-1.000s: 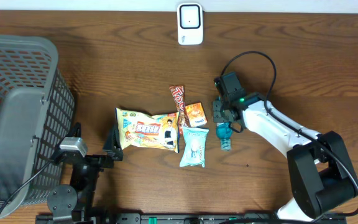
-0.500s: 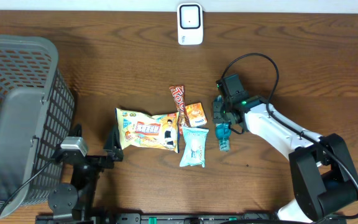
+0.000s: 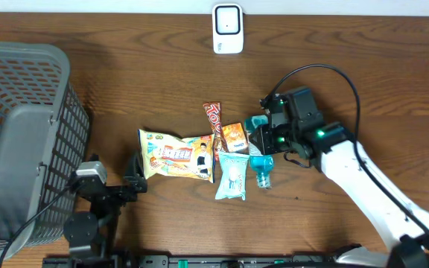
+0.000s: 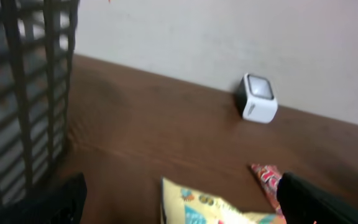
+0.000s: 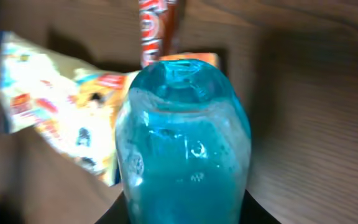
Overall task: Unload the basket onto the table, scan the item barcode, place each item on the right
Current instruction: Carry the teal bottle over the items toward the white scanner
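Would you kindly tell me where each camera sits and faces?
Overhead: above the table, looking down on chip bag, basket, scanner; both arms show.
Left wrist: low beside the basket, facing scanner and wall; left claw's fingers at bottom corners.
Right wrist: looks along the right claw's bottle toward the chip bag; claw barely visible.
Shared: chip bag, all three.

A grey mesh basket (image 3: 28, 50) stands at the left edge of the brown wooden table (image 3: 140, 82). Near the middle lies a yellow snack bag (image 3: 177, 156), its right end against a red candy bar (image 3: 214, 123). A small orange box (image 3: 235, 137) sits just beside the bar, with a pale blue pouch (image 3: 232, 176) right below it.
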You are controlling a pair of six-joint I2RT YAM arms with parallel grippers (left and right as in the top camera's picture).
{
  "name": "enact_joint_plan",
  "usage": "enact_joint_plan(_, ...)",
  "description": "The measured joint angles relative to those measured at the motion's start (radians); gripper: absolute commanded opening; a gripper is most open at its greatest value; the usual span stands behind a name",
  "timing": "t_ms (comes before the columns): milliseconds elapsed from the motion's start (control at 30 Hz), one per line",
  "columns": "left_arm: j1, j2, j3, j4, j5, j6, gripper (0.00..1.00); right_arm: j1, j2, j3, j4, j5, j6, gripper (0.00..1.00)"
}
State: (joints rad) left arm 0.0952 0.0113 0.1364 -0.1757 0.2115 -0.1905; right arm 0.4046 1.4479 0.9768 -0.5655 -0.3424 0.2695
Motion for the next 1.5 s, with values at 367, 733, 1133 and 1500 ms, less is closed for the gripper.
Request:
enact_joint_plan(367,0.0,0.007,-0.056,0.008,0.0,0.0,0.98,-0.002,-0.011,-0.002,-0.038,-0.421,-0.227,0.01)
enact_joint_plan(733,0.0,0.009,-0.056,0.008,0.0,0.0,0.98,-0.002,-0.011,-0.002,-0.032,-0.688,-0.375,0.01)
enact_joint_plan(1133,0.0,0.009,-0.056,0.008,0.0,0.0,0.98,-0.004,-0.011,-0.002,0.002,-0.862,-0.384,0.01)
enact_joint_plan(1500,0.0,0.009,-0.056,0.008,0.0,0.0,0.98,-0.065,-0.011,-0.002,0.015,-0.982,-0.42,0.01)
